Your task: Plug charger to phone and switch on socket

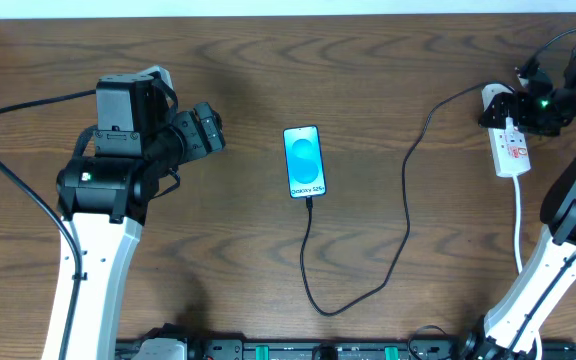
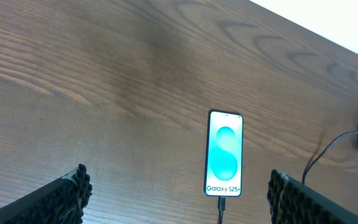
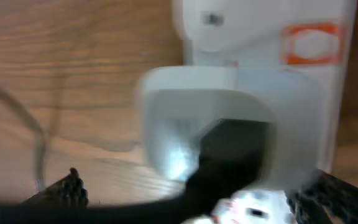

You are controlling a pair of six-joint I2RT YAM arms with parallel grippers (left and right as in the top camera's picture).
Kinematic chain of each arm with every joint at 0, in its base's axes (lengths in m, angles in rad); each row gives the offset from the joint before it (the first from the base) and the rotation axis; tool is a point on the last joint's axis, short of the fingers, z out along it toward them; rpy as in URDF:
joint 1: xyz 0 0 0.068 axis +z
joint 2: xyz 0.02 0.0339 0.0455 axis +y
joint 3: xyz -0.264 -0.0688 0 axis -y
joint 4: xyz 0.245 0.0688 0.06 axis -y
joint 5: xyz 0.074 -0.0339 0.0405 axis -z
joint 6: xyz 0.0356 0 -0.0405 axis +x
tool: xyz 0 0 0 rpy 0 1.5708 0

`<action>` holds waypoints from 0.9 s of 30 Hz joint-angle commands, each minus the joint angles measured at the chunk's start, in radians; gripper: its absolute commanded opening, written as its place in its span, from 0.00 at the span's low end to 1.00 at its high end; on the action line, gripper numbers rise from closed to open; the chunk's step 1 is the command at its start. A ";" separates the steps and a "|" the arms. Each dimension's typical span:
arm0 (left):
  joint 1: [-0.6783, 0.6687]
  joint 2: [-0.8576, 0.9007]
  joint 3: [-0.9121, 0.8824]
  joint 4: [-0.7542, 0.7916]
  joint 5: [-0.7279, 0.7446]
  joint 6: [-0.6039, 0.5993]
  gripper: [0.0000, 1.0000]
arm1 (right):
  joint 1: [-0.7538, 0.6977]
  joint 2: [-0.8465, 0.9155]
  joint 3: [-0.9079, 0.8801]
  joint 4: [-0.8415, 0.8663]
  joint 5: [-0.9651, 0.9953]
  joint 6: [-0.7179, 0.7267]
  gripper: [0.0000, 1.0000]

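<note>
l claw (image 2: 179, 182) spread over bare table (image 2: 104, 93), open room round phone (image 2: 224, 154). r claw (image 3: 191, 186) spread astride charger adapter (image 3: 229, 106) on socket (image 3: 266, 31), far rt; contact unclear, blurry.

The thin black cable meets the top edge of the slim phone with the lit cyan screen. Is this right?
No: the cable meets the phone at its bottom edge, under the Galaxy text; the left wrist view shows it.
</note>
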 commanded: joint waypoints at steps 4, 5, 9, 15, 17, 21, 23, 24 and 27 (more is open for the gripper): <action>0.001 0.003 0.009 -0.003 -0.013 0.013 0.93 | 0.043 0.058 -0.057 -0.017 -0.259 -0.042 0.99; 0.001 0.003 0.009 -0.003 -0.013 0.013 0.92 | 0.043 0.058 -0.057 -0.018 -0.258 -0.042 0.99; 0.001 0.003 0.009 -0.003 -0.013 0.013 0.93 | 0.043 0.058 -0.056 -0.022 -0.245 -0.041 0.99; 0.001 0.003 0.009 -0.003 -0.013 0.013 0.93 | 0.021 0.021 -0.023 -0.007 -0.001 0.163 0.99; 0.001 0.003 0.009 -0.003 -0.013 0.013 0.92 | 0.014 -0.011 -0.002 -0.011 0.096 0.229 0.99; 0.001 0.003 0.009 -0.003 -0.013 0.013 0.93 | 0.008 -0.119 0.019 -0.039 0.193 0.295 0.99; 0.001 0.003 0.009 -0.003 -0.013 0.013 0.93 | 0.009 -0.185 0.019 -0.057 0.204 0.327 0.99; 0.001 0.003 0.009 -0.003 -0.013 0.013 0.92 | 0.009 -0.225 0.019 -0.068 0.204 0.341 0.99; 0.001 0.003 0.009 -0.003 -0.013 0.013 0.92 | 0.010 -0.334 0.019 -0.100 0.203 0.367 0.99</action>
